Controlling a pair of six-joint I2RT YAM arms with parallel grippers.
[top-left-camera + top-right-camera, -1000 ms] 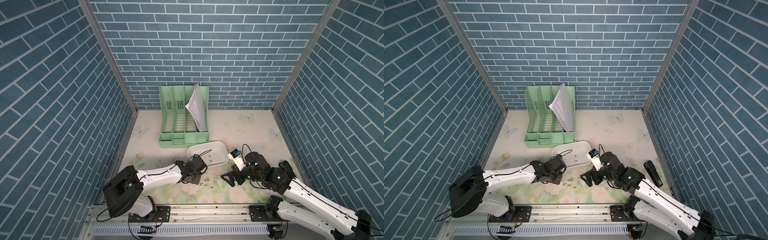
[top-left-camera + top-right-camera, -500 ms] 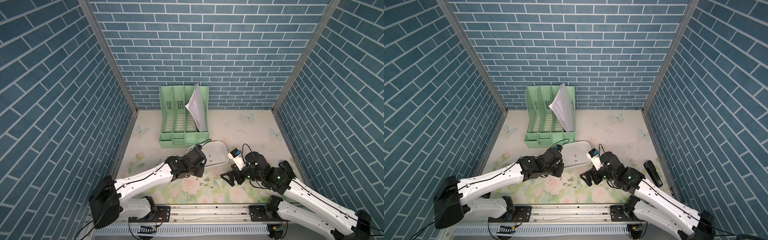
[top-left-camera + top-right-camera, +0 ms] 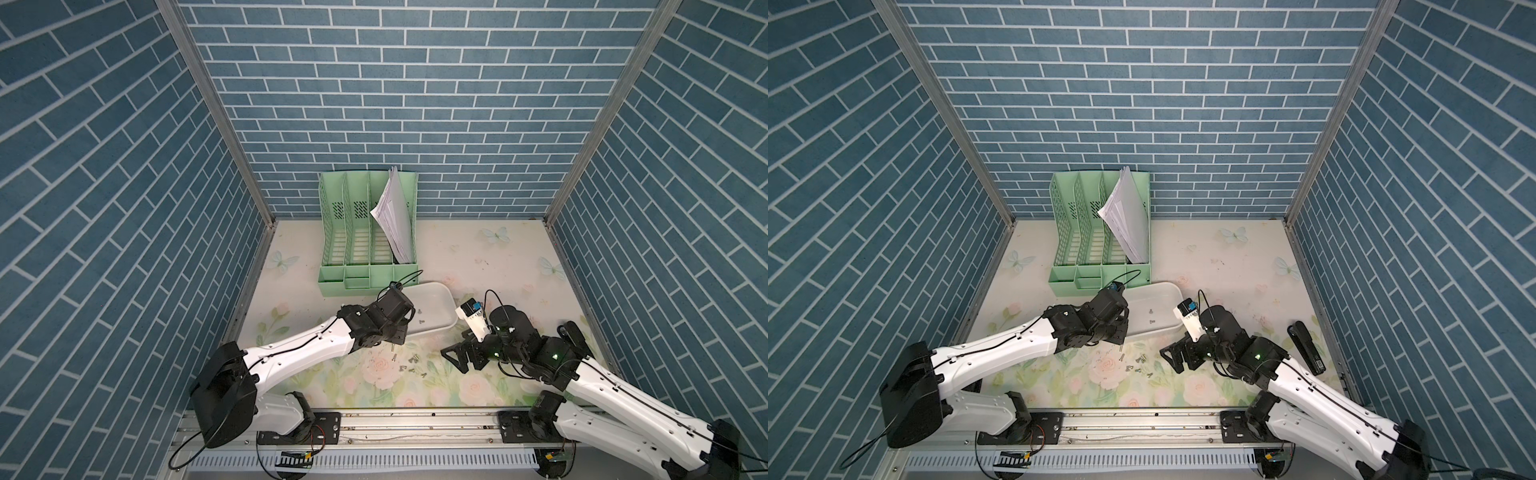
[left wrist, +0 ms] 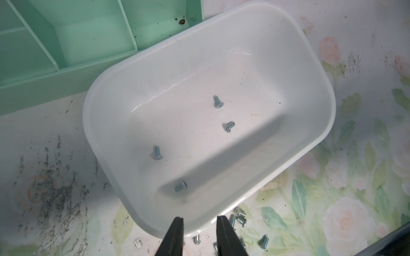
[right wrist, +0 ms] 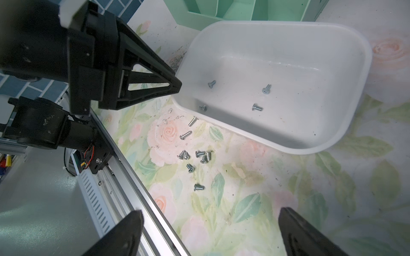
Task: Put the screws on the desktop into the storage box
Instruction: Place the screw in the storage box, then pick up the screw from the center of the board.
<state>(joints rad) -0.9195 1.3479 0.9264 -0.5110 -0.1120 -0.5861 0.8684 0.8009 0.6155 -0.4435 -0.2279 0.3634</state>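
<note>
We count four screws lying on the floor of the storage box. The box sits on the flowered desk, just in front of the mint-green file organiser. The loose screws lie clustered on the desk beside the box. The left jaws stand slightly apart, empty, over the box's rim. The right jaws gape wide, empty, above the desk near the cluster.
</note>
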